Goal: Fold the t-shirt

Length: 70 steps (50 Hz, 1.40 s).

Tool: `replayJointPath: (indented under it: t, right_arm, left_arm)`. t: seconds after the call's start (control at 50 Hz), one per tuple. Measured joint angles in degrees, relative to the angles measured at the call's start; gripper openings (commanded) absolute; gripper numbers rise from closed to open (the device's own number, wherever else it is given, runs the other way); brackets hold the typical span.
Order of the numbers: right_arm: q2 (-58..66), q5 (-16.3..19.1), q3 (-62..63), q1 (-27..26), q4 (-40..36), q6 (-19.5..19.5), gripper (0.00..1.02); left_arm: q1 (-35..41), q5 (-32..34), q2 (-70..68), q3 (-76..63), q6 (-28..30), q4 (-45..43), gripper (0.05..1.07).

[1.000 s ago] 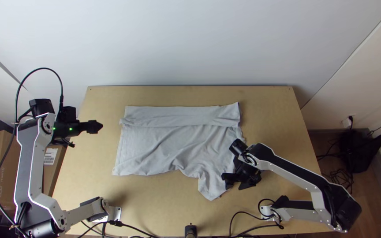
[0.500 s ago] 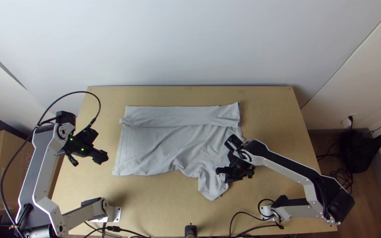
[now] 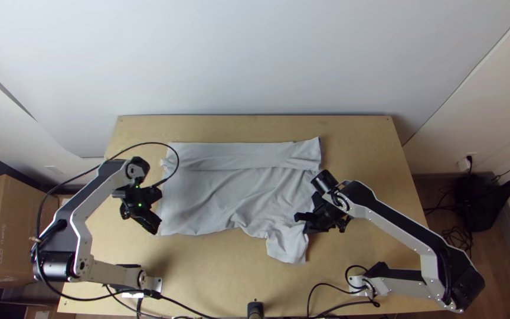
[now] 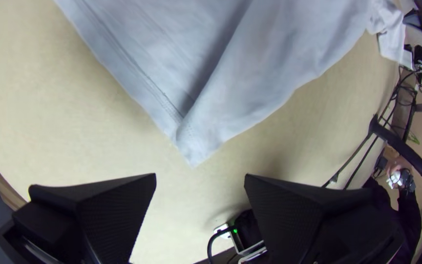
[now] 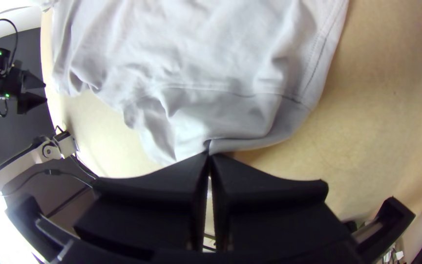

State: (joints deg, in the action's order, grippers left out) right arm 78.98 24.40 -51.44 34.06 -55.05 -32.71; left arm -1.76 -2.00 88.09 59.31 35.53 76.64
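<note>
The light grey t-shirt [image 3: 219, 189] lies mostly spread on the table, its far edge folded over in a long strip and its near right part rumpled. At its near left corner is my left gripper [image 3: 156, 227]. In the left wrist view my left gripper [image 4: 200, 178] stands open, the shirt's corner [image 4: 194, 151] just beyond the gap. My right gripper [image 3: 301, 221] is over the shirt's near right part. In the right wrist view my right gripper [image 5: 209, 155] is shut on an edge of the shirt [image 5: 221, 112], beside the sleeve part.
The wooden table [image 3: 225, 277] surrounds the shirt. Black cables [image 3: 326, 289] run along the table's near edge beside a small black device [image 3: 255, 309]. A cardboard box [image 3: 13, 230] stands off the left side. A person's hand [image 4: 395, 171] shows in the left wrist view.
My left gripper has come in from the left, over the table to the shirt's near left corner. The right gripper moved slightly, and the shirt's near right flap has shifted a little.
</note>
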Motion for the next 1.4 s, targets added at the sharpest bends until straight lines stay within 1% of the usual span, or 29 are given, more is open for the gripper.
replayJointPath:
  t: [0.16, 0.3, 0.34, 0.36, 0.38, 0.42, 0.44, 0.56, 0.66, 0.68, 0.72, 0.82, 0.9, 1.02, 1.16, 1.4]
  right_arm:
    - [-0.79, -0.07, -0.72, -1.31, -0.09, 0.15, 0.02]
    - [-2.1, -0.13, -1.09, -2.25, -0.09, 0.46, 0.02]
    - [-2.58, -0.13, -1.11, -2.64, -0.09, 0.81, 0.02]
    - [-2.82, -0.13, -1.14, -2.84, -0.11, 1.03, 0.02]
    - [-3.08, -0.13, -1.14, -3.13, -0.09, 1.18, 0.02]
    - [-3.56, -0.13, -1.18, -3.72, -0.11, 1.33, 0.02]
    - [-3.8, -0.15, -1.22, -4.0, -0.11, 1.49, 0.02]
    - [-4.79, -0.13, -1.75, -6.71, -0.55, 2.16, 0.02]
    - [-5.25, -0.17, -1.88, -9.4, -1.25, 4.04, 0.02]
    - [-5.27, -0.42, -1.88, -9.94, -1.36, 4.39, 0.02]
    - [-5.29, -0.85, -1.86, -10.95, -1.4, 5.25, 0.02]
    - [-5.27, -2.6, -1.86, -12.87, -1.38, 7.32, 0.02]
    - [-5.27, -3.65, -1.86, -13.27, -1.4, 7.98, 0.02]
    - [-5.16, -3.96, -2.34, -13.2, -1.6, 8.55, 0.02]
    - [-4.22, -4.02, -6.62, -13.14, -1.55, 9.01, 0.02]
    - [0.46, -4.04, -13.55, -13.16, 0.61, 10.54, 0.02]
  left_arm:
    - [1.7, -0.83, 4.33, -0.35, -0.7, -0.59, 0.92]
    - [2.32, -0.85, 6.16, -0.79, -1.03, -3.1, 0.71]
    - [2.4, -0.85, 6.45, -1.07, -1.03, -4.02, 0.61]
    - [2.4, -0.83, 6.54, -1.16, -1.03, -4.2, 0.53]
    - [2.4, -0.81, 6.69, -1.22, -1.03, -4.31, 0.43]
    - [2.4, -0.48, 6.82, -1.31, -1.01, -4.57, 0.2]
    - [2.4, -0.17, 6.91, -1.38, -0.98, -4.7, 0.13]
    - [2.29, -0.13, 6.91, -1.75, -0.57, -5.18, 0.12]
    - [1.07, 0.11, 6.91, -1.7, 0.68, -5.22, 0.12]
    - [0.66, 0.28, 6.91, -1.66, 0.98, -5.22, 0.12]
    - [-0.42, 0.48, 6.91, -1.44, 1.46, -5.22, 0.08]
    - [-3.06, 1.55, 6.91, 0.17, 2.19, -5.25, 0.08]
    - [-4.92, 2.43, 6.91, 1.97, 3.41, -5.29, 0.08]
    - [-6.62, 3.08, 6.88, 4.68, 4.48, -5.16, 0.08]
    - [-6.43, 3.28, 6.49, 7.56, 4.63, -4.72, 0.08]
    - [-5.79, 8.15, 6.14, 14.34, 4.15, -4.33, 0.08]
